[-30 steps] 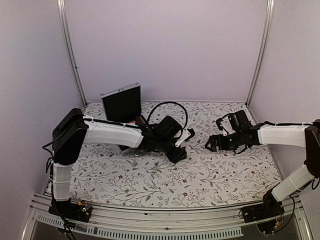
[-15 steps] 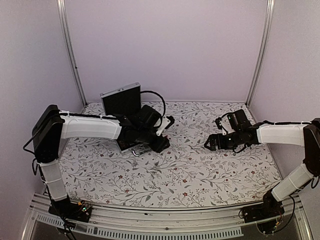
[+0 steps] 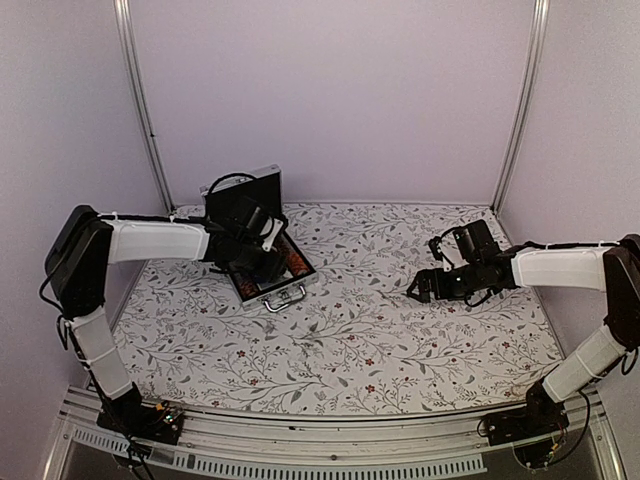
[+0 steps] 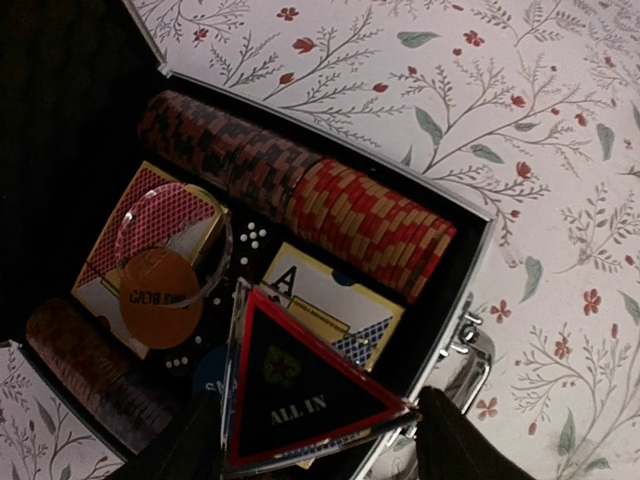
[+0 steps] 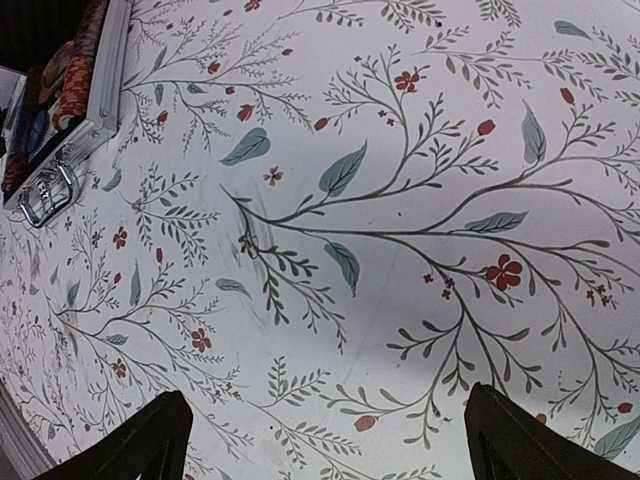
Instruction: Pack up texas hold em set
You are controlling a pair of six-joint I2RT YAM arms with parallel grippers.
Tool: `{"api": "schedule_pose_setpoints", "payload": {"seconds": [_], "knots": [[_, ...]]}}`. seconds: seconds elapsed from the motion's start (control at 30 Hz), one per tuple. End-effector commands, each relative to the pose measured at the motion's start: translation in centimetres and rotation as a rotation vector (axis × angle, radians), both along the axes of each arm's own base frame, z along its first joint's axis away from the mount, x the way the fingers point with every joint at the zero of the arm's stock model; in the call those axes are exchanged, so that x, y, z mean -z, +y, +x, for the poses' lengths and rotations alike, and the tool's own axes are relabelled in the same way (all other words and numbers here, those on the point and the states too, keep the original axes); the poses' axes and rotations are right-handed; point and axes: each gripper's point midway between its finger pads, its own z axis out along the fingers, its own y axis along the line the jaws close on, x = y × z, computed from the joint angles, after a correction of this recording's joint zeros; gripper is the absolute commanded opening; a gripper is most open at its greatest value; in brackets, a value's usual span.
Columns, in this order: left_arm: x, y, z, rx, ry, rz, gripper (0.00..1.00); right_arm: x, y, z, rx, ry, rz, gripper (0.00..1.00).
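Gripping the triangular token [image 4: 300, 395], the left gripper [image 4: 318, 448] hovers over the briefcase [image 3: 285, 288]

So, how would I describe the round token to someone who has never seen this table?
Find the open silver briefcase at the table's far left; inside lies a red-backed card deck. The round token rests on that deck: an orange disc in a clear rim, unlike the black triangular token marked ALL IN.
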Motion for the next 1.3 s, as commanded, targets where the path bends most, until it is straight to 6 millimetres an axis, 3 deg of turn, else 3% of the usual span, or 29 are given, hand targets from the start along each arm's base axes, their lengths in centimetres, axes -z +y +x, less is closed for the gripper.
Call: {"api": "schedule_pose_setpoints", "payload": {"seconds": [0.0, 0.63, 0.8, 1.0, 1.27], "knots": [[1.6, 1.6, 0.6, -0.055, 0.042, -0.005, 0.59, -0.9, 0.4, 0.9, -0.003, -0.03, 0.018, 0.99], [3.3, 1.3, 2.2, -0.075, 0.051, 0.019, 0.64, -0.7, 0.4, 0.7, -0.007, -0.024, 0.02, 0.99], [2.5, 1.3, 2.3, -0.078, 0.036, 0.005, 0.71, -0.7, 0.4, 0.7, -0.008, -0.024, 0.02, 0.99], [1.3, 1.3, 2.3, -0.083, 0.017, -0.011, 0.89, -0.5, 0.4, 0.7, -0.007, -0.022, 0.021, 0.99], [-2.0, 0.8, 1.6, -0.055, -0.028, -0.088, 0.96, -0.6, 0.5, 0.6, -0.008, -0.021, 0.025, 0.99]]}}
